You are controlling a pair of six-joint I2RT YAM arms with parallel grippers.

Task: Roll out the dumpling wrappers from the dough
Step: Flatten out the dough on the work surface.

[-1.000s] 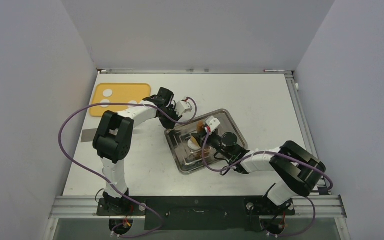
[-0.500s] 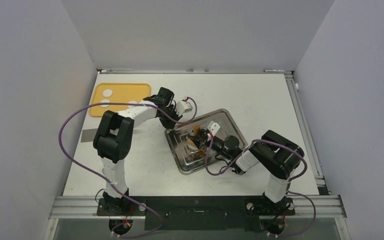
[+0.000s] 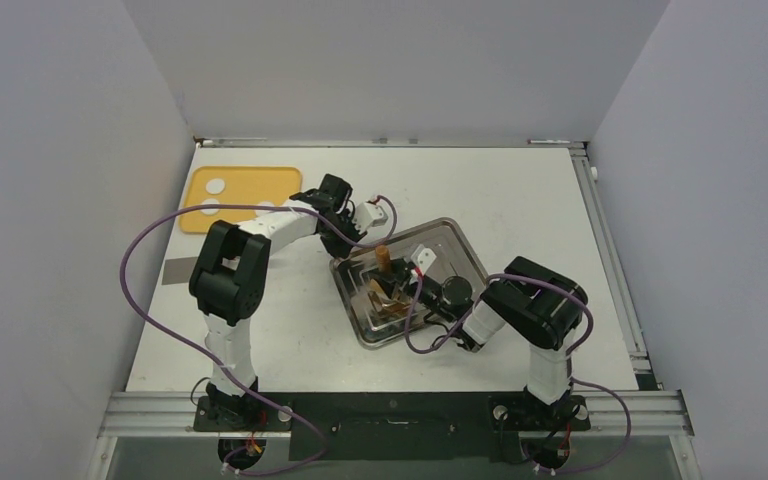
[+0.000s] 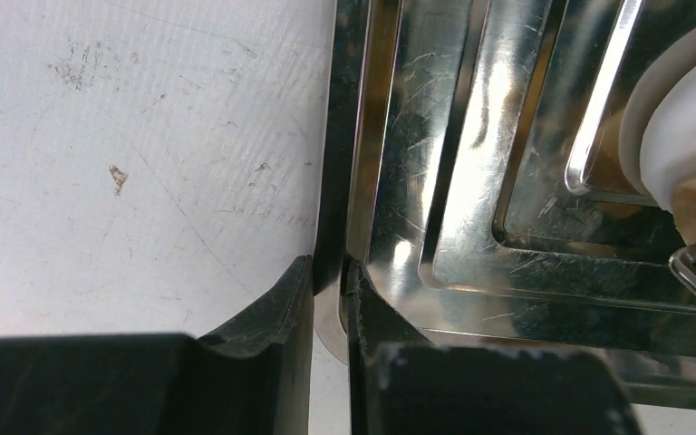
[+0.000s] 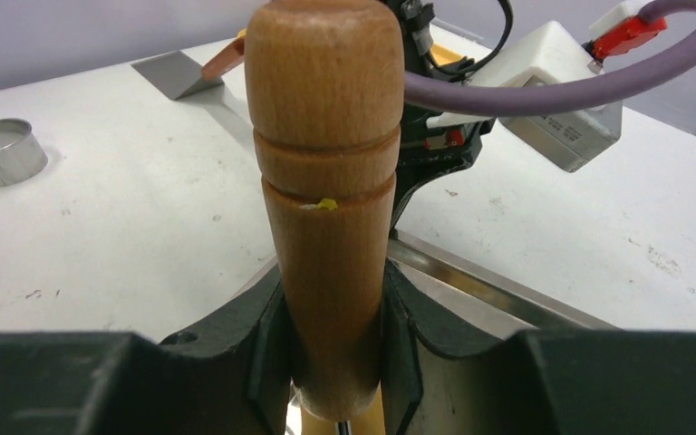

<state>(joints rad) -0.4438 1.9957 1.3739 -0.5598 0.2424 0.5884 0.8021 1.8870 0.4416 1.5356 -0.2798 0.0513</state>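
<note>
A few white dough (image 3: 216,185) lumps lie on a yellow mat (image 3: 260,185) at the far left. No dumpling wrappers show. In the top view my right gripper (image 3: 397,276) sits inside the metal tray (image 3: 463,243), shut on a wooden rolling-pin handle (image 3: 384,257). The right wrist view shows that handle (image 5: 324,181) upright between my right gripper's (image 5: 331,299) jaws. My left gripper (image 3: 343,243) is at the tray's far-left corner. There my left gripper (image 4: 329,272) is pinched shut on the tray's rim (image 4: 362,136). A white rounded piece (image 4: 689,118) with wood beside it shows inside the tray.
A small shiny metal ring (image 5: 0,149) stands on the table left of the tray. A grey scraper blade (image 5: 174,72) with an orange handle lies farther back. The grey blade (image 3: 175,270) also shows by the left wall. Purple cables loop off both arms.
My right arm has folded in toward the tray. The wooden handle has shifted toward the tray's far-left corner and stood up. The left arm has stayed on the rim.
</note>
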